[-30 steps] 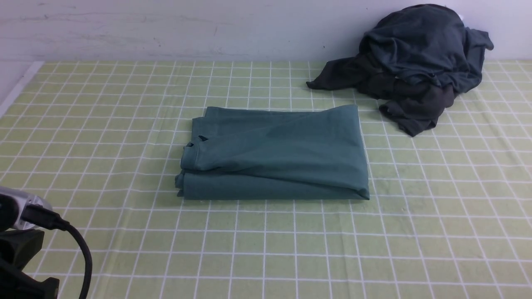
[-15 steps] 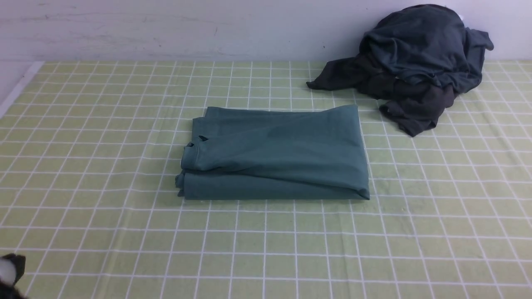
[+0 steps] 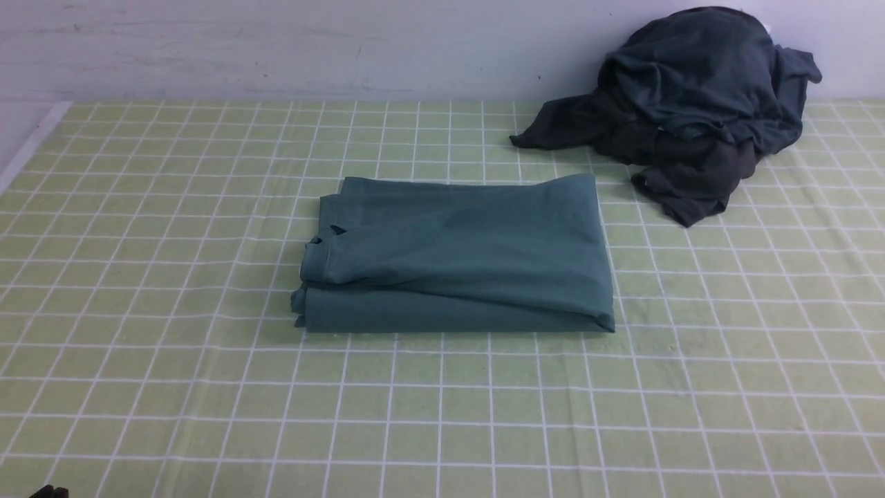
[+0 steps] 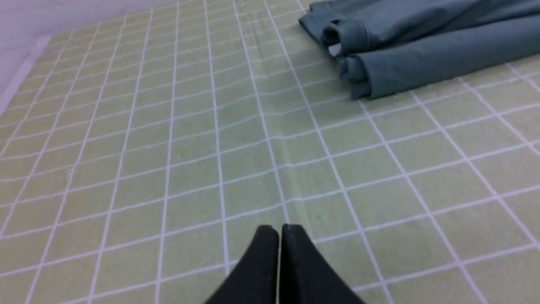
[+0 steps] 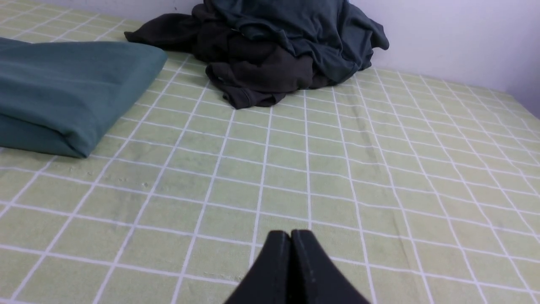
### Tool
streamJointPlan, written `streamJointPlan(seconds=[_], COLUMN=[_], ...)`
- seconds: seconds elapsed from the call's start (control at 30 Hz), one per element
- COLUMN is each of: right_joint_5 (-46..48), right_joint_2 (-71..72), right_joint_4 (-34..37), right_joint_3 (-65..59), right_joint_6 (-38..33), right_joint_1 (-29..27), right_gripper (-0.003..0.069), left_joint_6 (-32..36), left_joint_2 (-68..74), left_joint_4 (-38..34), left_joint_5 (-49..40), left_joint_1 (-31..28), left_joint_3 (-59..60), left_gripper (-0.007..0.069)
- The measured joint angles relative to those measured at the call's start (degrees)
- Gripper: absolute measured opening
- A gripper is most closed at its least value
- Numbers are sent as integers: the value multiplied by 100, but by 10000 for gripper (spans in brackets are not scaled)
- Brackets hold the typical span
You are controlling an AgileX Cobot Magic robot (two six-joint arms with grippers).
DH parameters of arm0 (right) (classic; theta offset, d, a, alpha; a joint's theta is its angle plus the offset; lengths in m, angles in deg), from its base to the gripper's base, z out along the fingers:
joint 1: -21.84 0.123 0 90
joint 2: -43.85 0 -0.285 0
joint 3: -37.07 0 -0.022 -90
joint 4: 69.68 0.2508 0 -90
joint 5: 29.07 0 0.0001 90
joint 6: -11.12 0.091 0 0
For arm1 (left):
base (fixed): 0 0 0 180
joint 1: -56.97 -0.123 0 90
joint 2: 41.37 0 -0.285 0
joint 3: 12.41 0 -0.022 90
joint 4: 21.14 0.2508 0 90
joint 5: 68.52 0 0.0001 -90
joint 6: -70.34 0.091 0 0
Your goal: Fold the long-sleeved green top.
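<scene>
Green top beyond both grippers.

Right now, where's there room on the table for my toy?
There's bare cloth in front of the green top, along its left side, and to its right, in front of the dark clothes heap. It's crowded at the back right, where the heap sits close behind the top's corner.
</scene>
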Motion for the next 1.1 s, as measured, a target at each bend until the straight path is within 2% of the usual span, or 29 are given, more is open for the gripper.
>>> streamJointPlan(seconds=[0.5,0.73,1.0,1.1], right_joint_5=[0,0,0,0], right_joint_2=[0,0,0,0], right_joint_4=[0,0,0,0], right_joint_3=[0,0,0,0], right_joint_6=[-5,-5,-5,-5], right_joint_1=[0,0,0,0], right_gripper=[-14,-14,-14,-14], left_joint_6=[-65,-42,812,892], left_joint_2=[0,0,0,0], left_joint_4=[-888,-999,-1576,-1619], left_joint_5=[71,71,71,71], left_joint_1=[-804,-837,-837,-837], left_joint_3=[4,4,4,4], left_gripper=[-3,-3,-3,-3])
